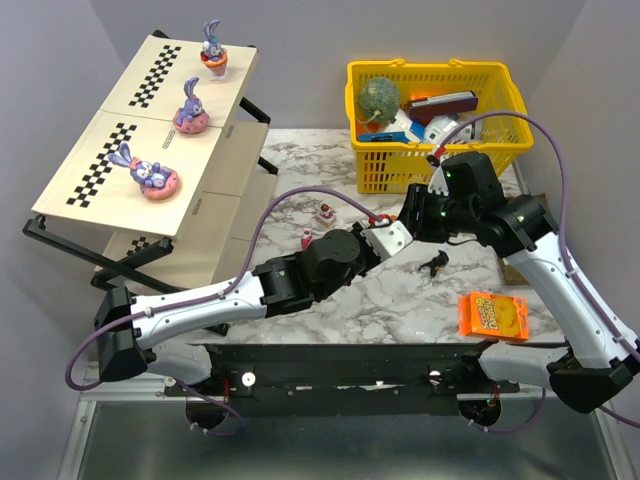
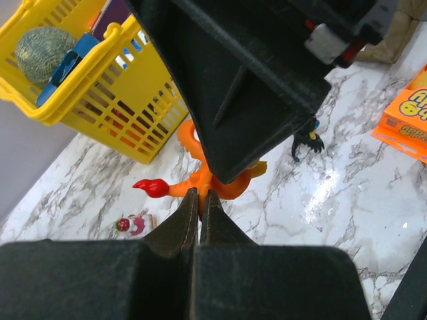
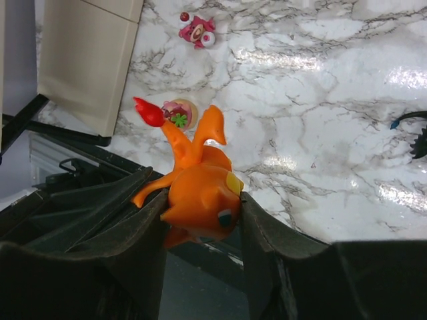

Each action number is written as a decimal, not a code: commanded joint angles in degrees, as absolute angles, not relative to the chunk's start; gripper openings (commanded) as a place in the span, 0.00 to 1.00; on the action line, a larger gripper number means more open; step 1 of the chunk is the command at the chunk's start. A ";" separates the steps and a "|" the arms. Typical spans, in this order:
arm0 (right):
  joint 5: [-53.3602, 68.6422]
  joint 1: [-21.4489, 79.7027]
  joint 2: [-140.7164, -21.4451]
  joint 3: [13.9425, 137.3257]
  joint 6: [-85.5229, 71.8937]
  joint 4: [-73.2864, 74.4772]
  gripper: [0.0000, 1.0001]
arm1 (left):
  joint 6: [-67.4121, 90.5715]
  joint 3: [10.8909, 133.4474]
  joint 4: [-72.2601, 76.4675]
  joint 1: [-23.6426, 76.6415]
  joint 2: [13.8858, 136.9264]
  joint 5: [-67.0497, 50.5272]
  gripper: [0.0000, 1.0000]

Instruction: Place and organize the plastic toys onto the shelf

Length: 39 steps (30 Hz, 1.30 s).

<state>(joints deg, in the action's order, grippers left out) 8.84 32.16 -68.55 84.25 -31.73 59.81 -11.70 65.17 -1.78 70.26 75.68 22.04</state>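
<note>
Three rabbit toys (image 1: 190, 105) stood on the shelf (image 1: 215, 150).
Top view: a yellow basket (image 1: 440, 170) stood at the far right. Left wrist view: the left gripper (image 2: 200, 203) was pressed together, tips at the orange dragon toy (image 2: 230, 185), which was mostly hidden by the right arm (image 2: 253, 67). Right wrist view: the right gripper (image 3: 200, 200) was opening around this toy above the table (image 3: 333, 100), its tail pointing up-left toward a pink toy (image 3: 179, 113).

Three rabbits (image 1: 157, 172) sit on the shelf (image 1: 88, 190), basket (image 1: 440, 68) to its right.

Left arm (image 1: 190, 305) and right arm (image 1: 565, 285) — white links, black joints — trail purple cables (image 1: 300, 192); green lights (image 1: 449, 181) on the right.
</note>
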 commanded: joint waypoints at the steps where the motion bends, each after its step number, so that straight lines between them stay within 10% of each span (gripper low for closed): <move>1: 11.95 32.34 -66.10 83.41 -32.43 52.57 0.62 | -8.27 67.41 -1.67 70.49 76.64 24.17 0.00; 7: 9.15 32.43 -62.67 81.39 -31.73 45.37 0.86 | -4.23 70.92 -4.83 69.96 76.55 26.19 0.00; 39: 16.25 32.43 -56.25 70.40 -22.85 10.02 0.81 | 17.14 82.97 -16.17 65.74 71.90 33.57 0.00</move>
